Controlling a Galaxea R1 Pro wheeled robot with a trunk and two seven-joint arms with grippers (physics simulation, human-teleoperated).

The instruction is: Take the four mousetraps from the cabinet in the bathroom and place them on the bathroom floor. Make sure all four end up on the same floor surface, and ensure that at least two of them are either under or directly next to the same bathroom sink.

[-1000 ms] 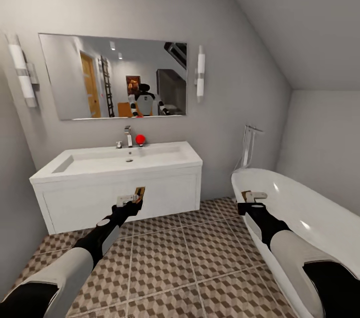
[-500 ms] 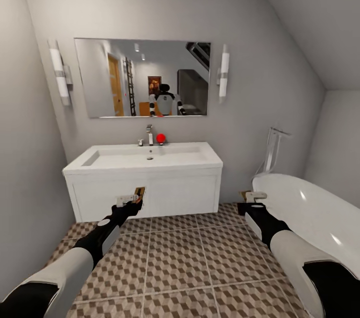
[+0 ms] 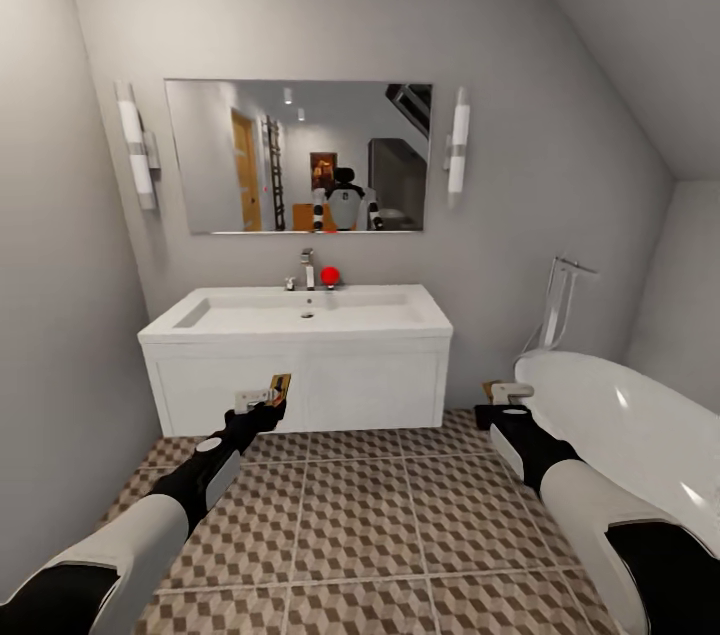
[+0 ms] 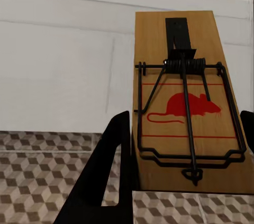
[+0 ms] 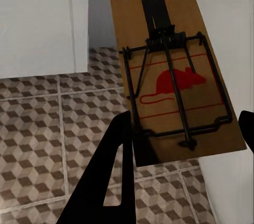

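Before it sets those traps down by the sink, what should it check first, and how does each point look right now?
1. Left end effector holds a mousetrap: ok.
2. Right end effector holds a second mousetrap: ok.
3. Sink in front of the robot: ok.
4. Bathroom floor before the vanity bare of obstacles: ok.
5. Traps lowered to the tiles: not ok, both are held above them.
6. Right trap near the sink: not ok, it hangs by the bathtub.
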